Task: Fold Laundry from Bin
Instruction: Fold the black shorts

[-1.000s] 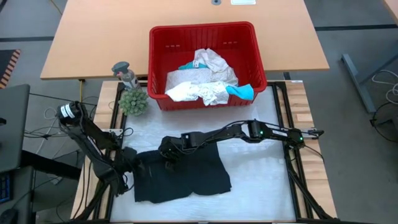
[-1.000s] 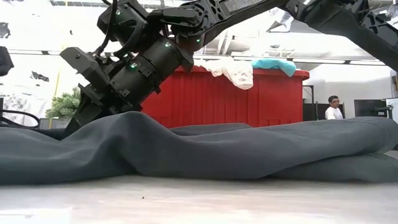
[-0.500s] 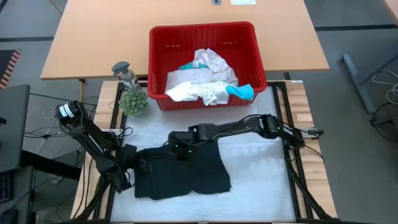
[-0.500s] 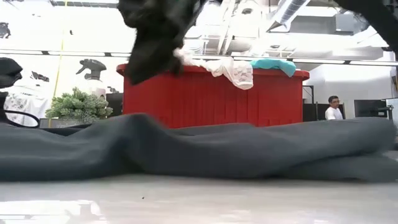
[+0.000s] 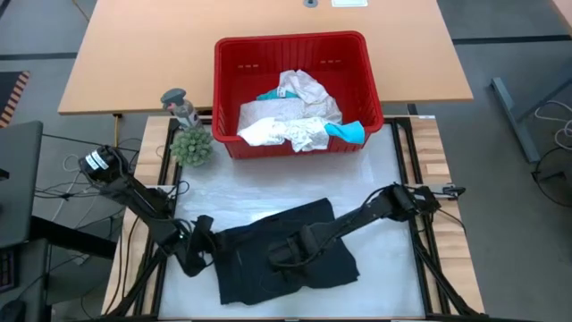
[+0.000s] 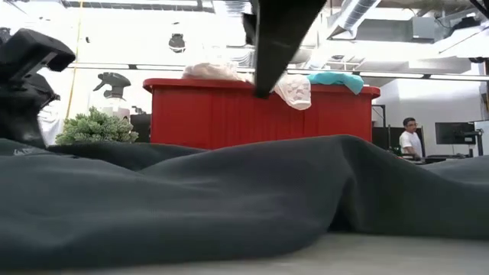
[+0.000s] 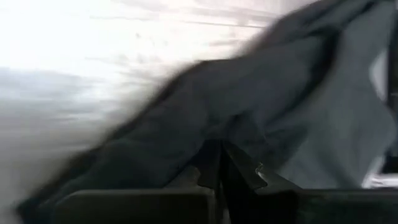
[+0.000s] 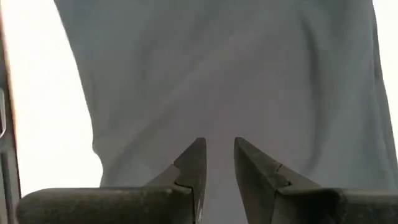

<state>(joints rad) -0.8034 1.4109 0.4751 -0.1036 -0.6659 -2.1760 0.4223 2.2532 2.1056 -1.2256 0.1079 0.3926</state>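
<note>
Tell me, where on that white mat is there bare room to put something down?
Bare mat lies between the red slotted plastic bin and the black cloth garment, and right of the garment. The near-left is crowded: garment, left gripper, right gripper.

Black garment [image 5: 286, 255]: soft dark cloth, spread mostly flat with low wrinkles and raised folds, lying on the tabletop near its front edge, roughly midway between the left and right edges. Its outline is irregular, with one corner reaching toward the bin.

Bin [image 5: 357, 67]: red rectangular plastic basket with slotted sides and a thick rim, standing upright at the rear edge of the tabletop, well apart from the black garment.

Remaining laundry, inside the bin: white lacy garments [image 5: 290, 121], crumpled in a heap that rises above the rim; a teal garment [image 5: 349, 131], partly buried under the white ones, showing at the heap's right side and again behind it.
</note>
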